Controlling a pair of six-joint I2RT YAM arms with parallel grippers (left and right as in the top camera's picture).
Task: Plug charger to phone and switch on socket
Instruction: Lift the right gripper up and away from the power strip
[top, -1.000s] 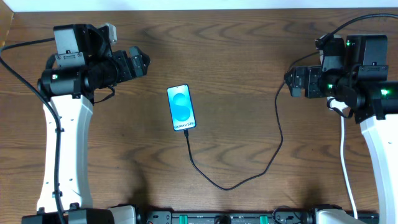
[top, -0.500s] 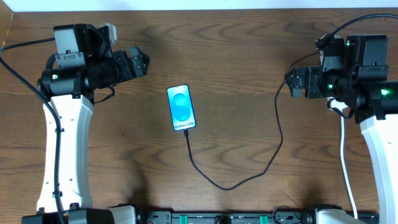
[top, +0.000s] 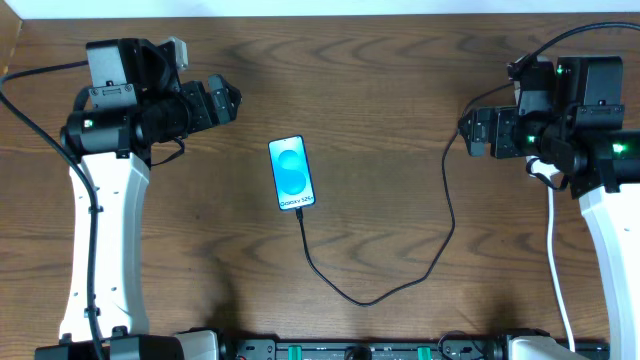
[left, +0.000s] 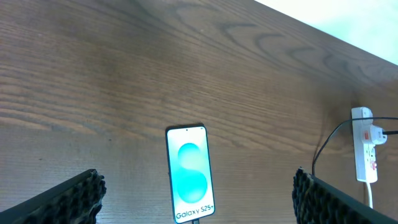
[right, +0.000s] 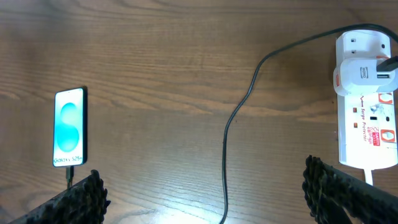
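The phone (top: 293, 175) lies flat mid-table with its light-blue screen lit; it also shows in the left wrist view (left: 189, 173) and the right wrist view (right: 69, 127). The black charger cable (top: 400, 285) runs from the phone's near end in a loop toward the right arm. Its white plug (right: 360, 76) sits in the white power strip (right: 368, 134), which also shows in the left wrist view (left: 364, 144). In the overhead view the strip is hidden under the right arm. My left gripper (left: 199, 202) is open and empty, back-left of the phone. My right gripper (right: 205, 196) is open and empty above the cable.
The wooden table (top: 380, 120) fills all views. The power strip's white cord (top: 560, 290) runs down the right side toward the front edge. The arm bases stand at the front left and front right.
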